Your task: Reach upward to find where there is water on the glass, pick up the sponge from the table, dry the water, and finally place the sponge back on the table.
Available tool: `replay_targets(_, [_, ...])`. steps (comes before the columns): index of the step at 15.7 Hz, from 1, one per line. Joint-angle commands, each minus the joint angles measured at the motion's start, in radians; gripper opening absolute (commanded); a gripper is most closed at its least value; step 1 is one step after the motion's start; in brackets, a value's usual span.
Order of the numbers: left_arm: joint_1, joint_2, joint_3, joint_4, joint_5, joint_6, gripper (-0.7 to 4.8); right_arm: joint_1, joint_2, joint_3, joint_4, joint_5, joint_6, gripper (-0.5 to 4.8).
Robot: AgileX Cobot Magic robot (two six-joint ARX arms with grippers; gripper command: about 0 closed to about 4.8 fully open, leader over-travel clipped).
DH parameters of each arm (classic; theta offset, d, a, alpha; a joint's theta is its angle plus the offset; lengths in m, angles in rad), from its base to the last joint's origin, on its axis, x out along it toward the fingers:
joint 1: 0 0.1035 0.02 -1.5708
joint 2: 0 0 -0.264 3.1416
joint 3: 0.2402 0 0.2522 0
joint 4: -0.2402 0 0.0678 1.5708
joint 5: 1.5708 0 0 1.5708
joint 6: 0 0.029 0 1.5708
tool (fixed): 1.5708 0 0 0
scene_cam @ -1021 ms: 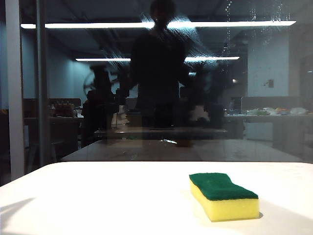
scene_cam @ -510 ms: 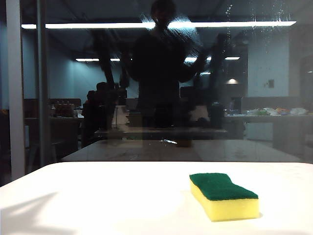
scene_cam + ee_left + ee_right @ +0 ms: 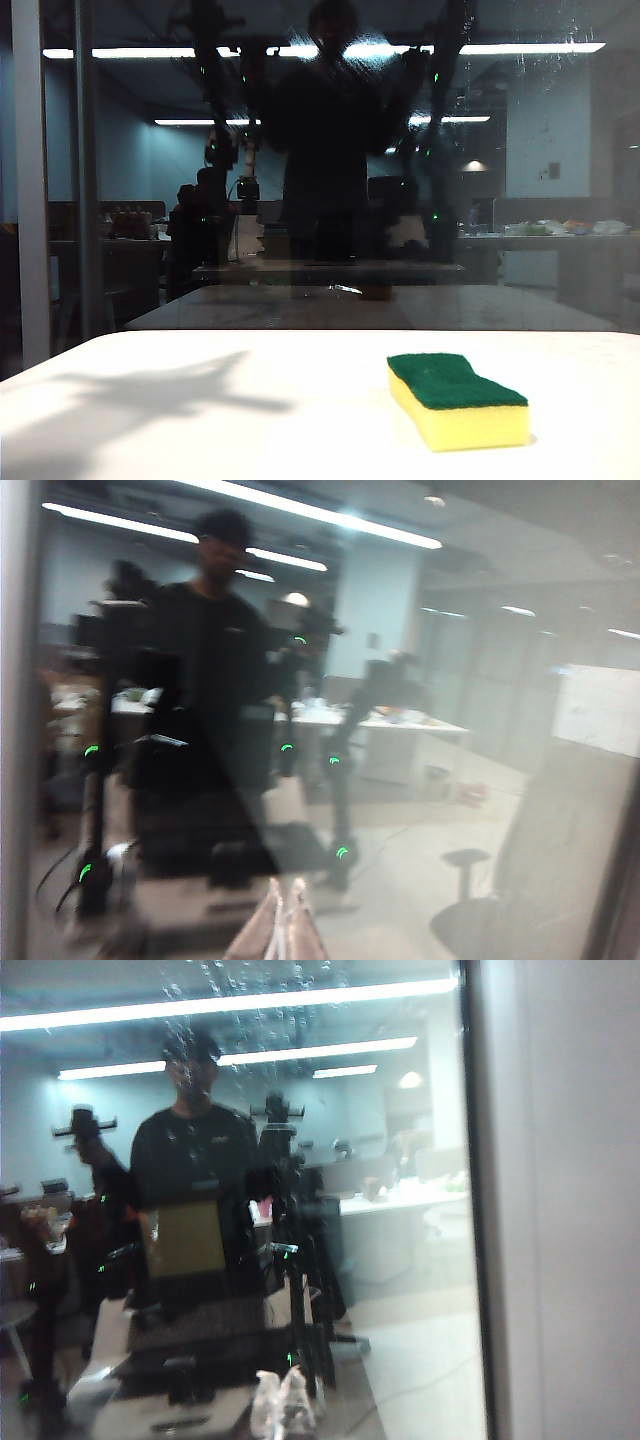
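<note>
both arms raised since earlier frame, reflections climbing glass, shadow now across worktop. left pincer and right pincer closed, empty, facing glass. water droplets high above right pincer. sponge right on worktop, long axis near-far, right arm nearer.

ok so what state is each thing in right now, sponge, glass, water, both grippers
sponge: flat on the table, green side up, untouched
glass: wet near the top, not wiped
water: droplets across the bright light strip
left gripper: shut, empty, facing the glass
right gripper: shut, empty, facing the glass
</note>
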Motion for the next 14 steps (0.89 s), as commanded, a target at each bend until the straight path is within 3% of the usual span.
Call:
replay_targets(1, [0.0,0.164,0.246,-0.08,0.025,0.004,-0.04,0.001,0.276,0.419,-0.179,-0.002,0.001,-0.05])
replay_targets(4, [0.0,0.278,0.389,-0.078,0.045,0.005,-0.04,0.0,0.57,0.87,-0.373,-0.055,0.021,-0.05])
replay_targets(6, [0.0,0.353,0.47,-0.081,0.084,0.005,-0.04,0.0,0.719,1.078,-0.464,-0.082,0.04,-0.06])
replay_targets(14, [0.0,0.451,0.503,-0.081,0.12,0.043,-0.04,0.0,0.837,1.128,-0.483,-0.103,0.047,-0.06])
